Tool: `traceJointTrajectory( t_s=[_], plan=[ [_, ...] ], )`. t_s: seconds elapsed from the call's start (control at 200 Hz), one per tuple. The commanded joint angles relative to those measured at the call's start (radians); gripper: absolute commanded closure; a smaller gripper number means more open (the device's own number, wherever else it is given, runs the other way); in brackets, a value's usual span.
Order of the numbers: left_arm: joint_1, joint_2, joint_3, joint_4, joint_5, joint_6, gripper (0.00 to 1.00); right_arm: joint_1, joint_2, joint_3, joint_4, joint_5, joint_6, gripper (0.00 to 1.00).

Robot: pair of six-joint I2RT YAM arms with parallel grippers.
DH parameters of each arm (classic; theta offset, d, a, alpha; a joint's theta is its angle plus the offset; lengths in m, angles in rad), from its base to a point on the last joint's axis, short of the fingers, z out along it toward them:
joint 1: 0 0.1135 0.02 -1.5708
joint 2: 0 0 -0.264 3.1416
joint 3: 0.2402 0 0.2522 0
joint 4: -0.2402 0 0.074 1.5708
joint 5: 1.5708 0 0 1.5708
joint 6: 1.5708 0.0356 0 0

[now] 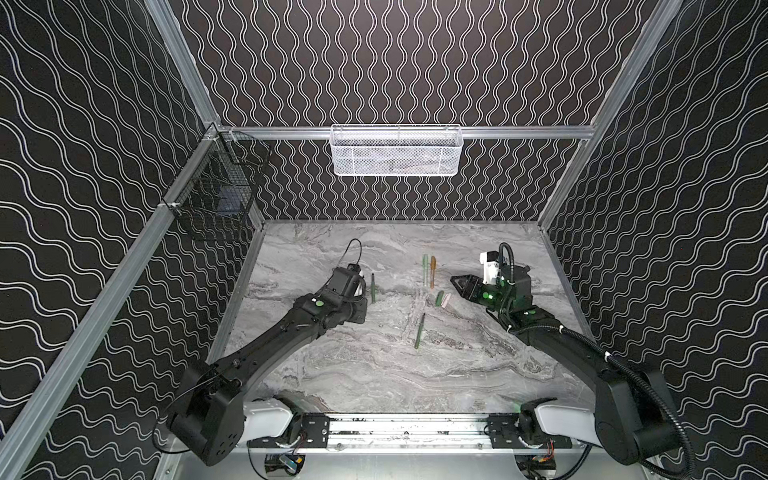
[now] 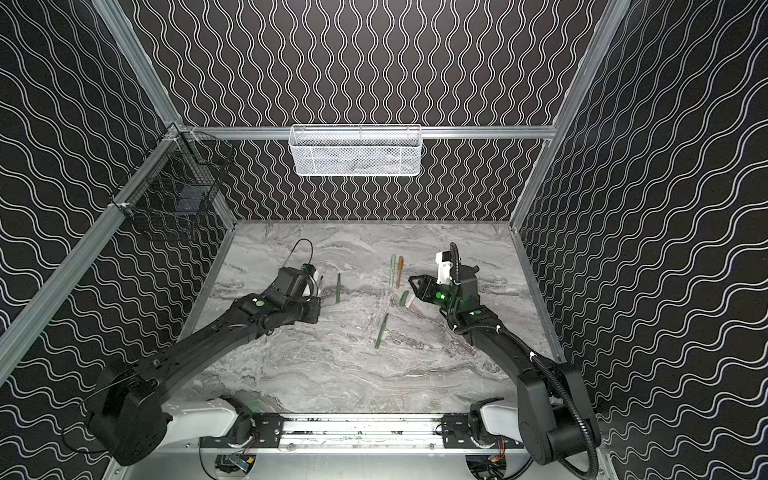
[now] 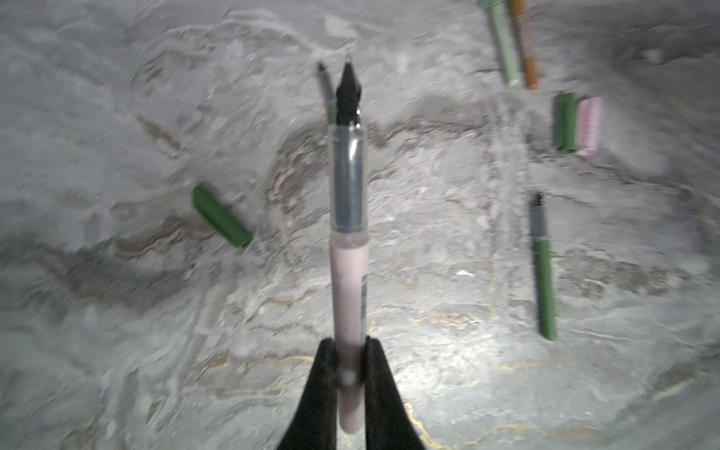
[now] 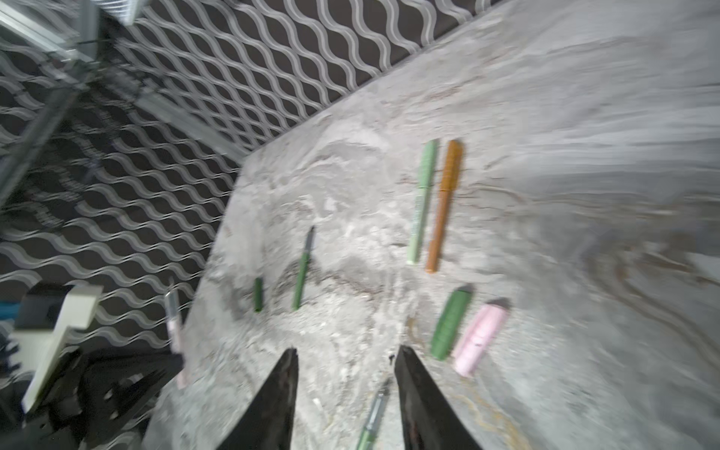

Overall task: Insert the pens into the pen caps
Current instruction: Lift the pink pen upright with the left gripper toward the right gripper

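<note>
On pinkish pen, striped label, unreadable

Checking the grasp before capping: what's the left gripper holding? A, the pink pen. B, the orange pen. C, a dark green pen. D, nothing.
A: in the left wrist view the left gripper is shut on the pink pen, whose dark tip is uncapped and points away from the fingers.
</note>
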State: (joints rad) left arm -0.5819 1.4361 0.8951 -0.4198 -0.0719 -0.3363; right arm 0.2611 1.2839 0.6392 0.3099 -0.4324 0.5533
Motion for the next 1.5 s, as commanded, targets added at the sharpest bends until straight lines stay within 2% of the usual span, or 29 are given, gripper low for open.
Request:
traceJointTrajectory(
  t_s=[0.0,0.23,0.405,0.606,1.261,1.391,1.497],
  plan=[
    [-0.044,0.008,0.008,0.167,0.08,0.018,0.92,0.004,0.012,-0.017,0.174,-0.181,0.039,0.53],
    [-0.117,0.063,0.009,0.404,0.18,-0.02,0.91,0.072,0.018,-0.018,0.238,-0.258,0.001,0.51],
    [-0.148,0.135,0.048,0.461,0.224,-0.038,0.92,0.124,0.02,-0.02,0.26,-0.27,-0.034,0.46],
    [-0.18,0.165,0.065,0.492,0.24,-0.05,0.92,0.144,0.042,-0.019,0.272,-0.259,-0.035,0.46],
    [-0.233,0.199,0.057,0.555,0.285,-0.081,0.93,0.161,0.078,-0.009,0.281,-0.263,-0.021,0.58],
    [-0.239,0.208,0.059,0.564,0.299,-0.086,0.93,0.161,0.081,-0.004,0.274,-0.259,-0.02,0.65],
    [-0.243,0.215,0.058,0.566,0.302,-0.084,0.93,0.162,0.077,-0.005,0.273,-0.258,-0.019,0.78]
  ],
)
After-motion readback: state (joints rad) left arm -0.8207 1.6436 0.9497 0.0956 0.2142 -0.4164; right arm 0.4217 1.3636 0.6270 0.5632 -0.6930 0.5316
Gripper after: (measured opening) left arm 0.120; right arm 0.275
